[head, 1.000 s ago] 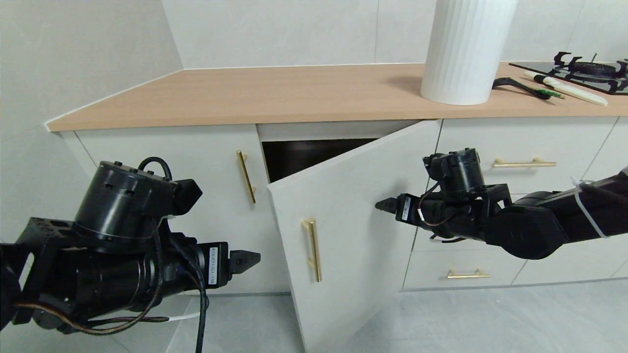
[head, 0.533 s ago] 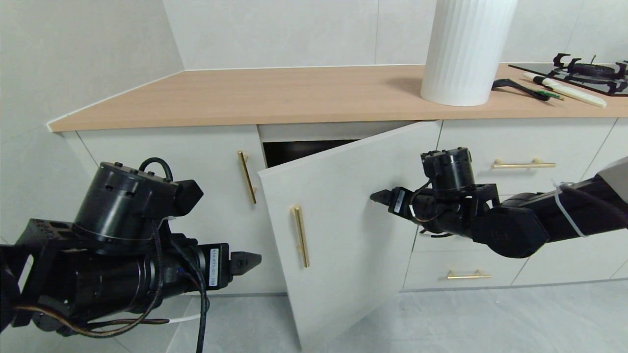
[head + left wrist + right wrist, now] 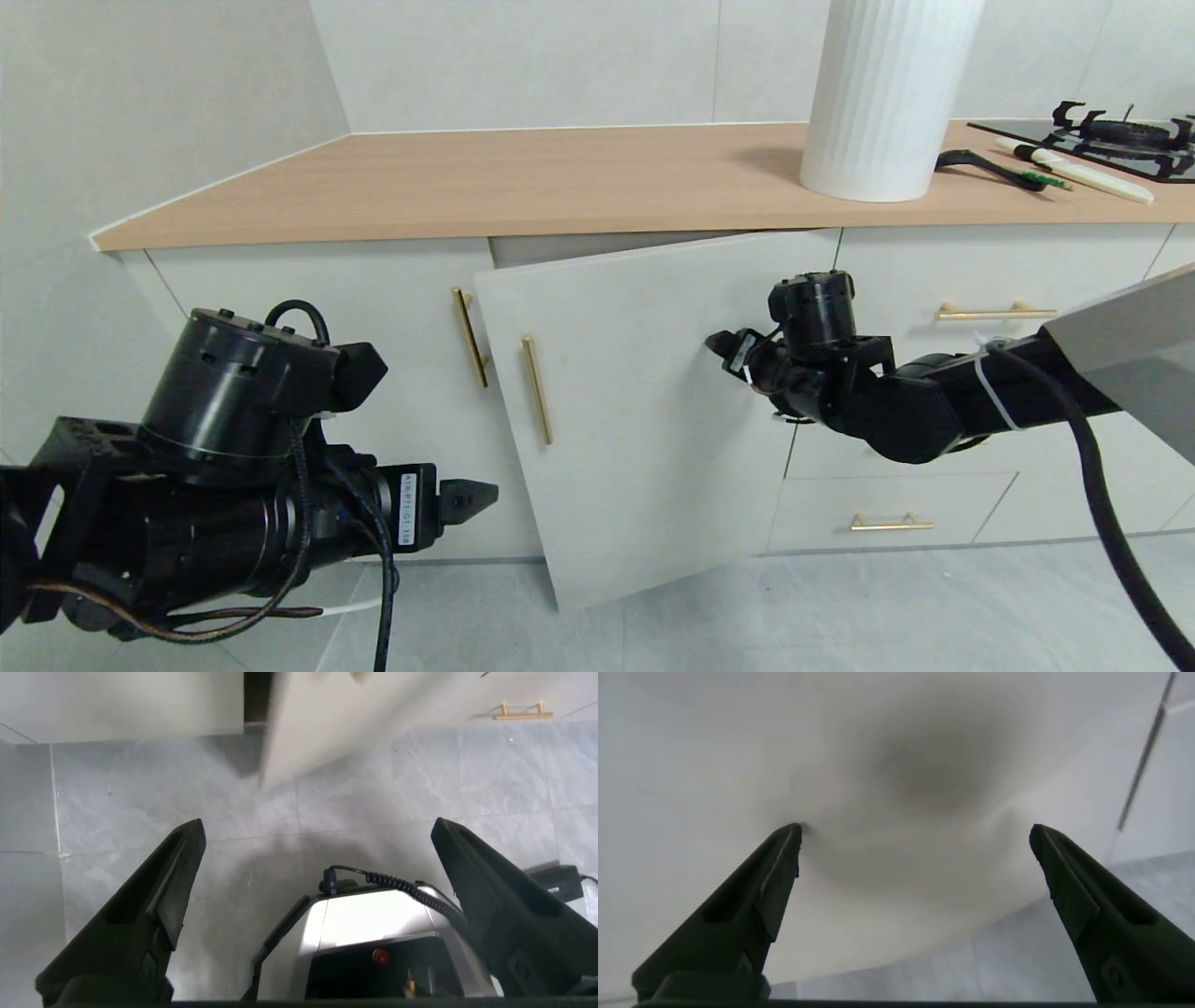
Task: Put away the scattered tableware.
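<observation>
- Closest in is the left gripper (image 3: 467, 499), low down and out in front of the left cupboard. It hangs over the grey floor tiles (image 3: 140, 793) with its jaws spread wide and nothing in them.
- A bit further out, the right gripper (image 3: 724, 343) is up against the face of the cabinet door (image 3: 653, 401), roughly mid-height and toward the hinge side. Its jaws are apart too, not clamped on anything, and one fingertip (image 3: 796, 833) looks to be touching the panel.
- That door is nearly closed, just a thin gap along its top and handle edge. Its gold handle (image 3: 537, 389) is upright, just beside the matching handle (image 3: 469, 336) of the neighbouring door.
- Right of the door are three stacked drawers, each with a horizontal gold pull, the middle one mostly hidden behind the right arm.
- Above is the wooden countertop (image 3: 467, 182), with a tall white ribbed vase (image 3: 882, 93) standing upright near its front edge.
- The tableware is on the counter past the vase: a black-handled utensil (image 3: 990, 166), something thin and green (image 3: 1047, 177) and a long white piece (image 3: 1083, 174), lying close together. I can't tell exactly what each one is.
- Farthest back, the black stove grate (image 3: 1120, 131) sits just beyond them.
</observation>
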You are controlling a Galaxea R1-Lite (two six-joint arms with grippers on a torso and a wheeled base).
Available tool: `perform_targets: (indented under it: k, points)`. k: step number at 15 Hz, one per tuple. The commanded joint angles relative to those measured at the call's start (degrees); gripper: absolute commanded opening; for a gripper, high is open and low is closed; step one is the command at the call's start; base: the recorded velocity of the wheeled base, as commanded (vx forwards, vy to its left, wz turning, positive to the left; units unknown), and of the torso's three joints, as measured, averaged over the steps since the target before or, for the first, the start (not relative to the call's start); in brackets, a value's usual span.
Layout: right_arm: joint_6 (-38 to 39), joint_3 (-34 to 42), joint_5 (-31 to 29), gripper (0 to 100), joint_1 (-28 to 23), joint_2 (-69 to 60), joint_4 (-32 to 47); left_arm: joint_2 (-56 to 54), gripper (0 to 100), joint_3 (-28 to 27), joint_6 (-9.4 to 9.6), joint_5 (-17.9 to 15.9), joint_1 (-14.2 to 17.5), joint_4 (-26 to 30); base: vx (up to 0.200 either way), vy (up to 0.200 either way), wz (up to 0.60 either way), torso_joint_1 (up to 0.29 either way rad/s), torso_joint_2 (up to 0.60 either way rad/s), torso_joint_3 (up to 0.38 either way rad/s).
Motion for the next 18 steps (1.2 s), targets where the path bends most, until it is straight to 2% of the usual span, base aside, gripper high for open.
perform_targets:
  k: [1, 4, 8, 13, 18]
  points:
    - [0.33, -2.19, -1.13, 100, -0.28, 2.22, -0.1, 0.14, 100, 0.0, -0.03, 0.01, -0.01, -0.01, 0.0, 0.0, 0.0, 0.0, 0.0, 0.0]
    - [0.51, -3.16, -1.74, 100, -0.37, 2.84, -0.1, 0.22, 100, 0.0, -0.03, 0.01, -0.01, -0.01, 0.0, 0.0, 0.0, 0.0, 0.0, 0.0]
    - [0.42, -6.85, -6.49, 100, -1.16, 5.83, -0.1, 0.22, 100, 0.0, -0.03, 0.01, -0.01, -0.01, 0.0, 0.0, 0.0, 0.0, 0.0, 0.0]
    - [0.33, -8.61, -8.95, 100, -1.87, 7.06, -0.1, 0.4, 100, 0.0, -0.03, 0.01, -0.01, -0.01, 0.0, 0.0, 0.0, 0.0, 0.0, 0.0]
    - [0.33, -6.5, -7.98, 100, -1.6, 4.68, 0.34, 0.4, 100, 0.0, -0.12, 0.01, -0.01, -0.01, 0.0, 0.0, 0.0, 0.0, 0.0, 0.0]
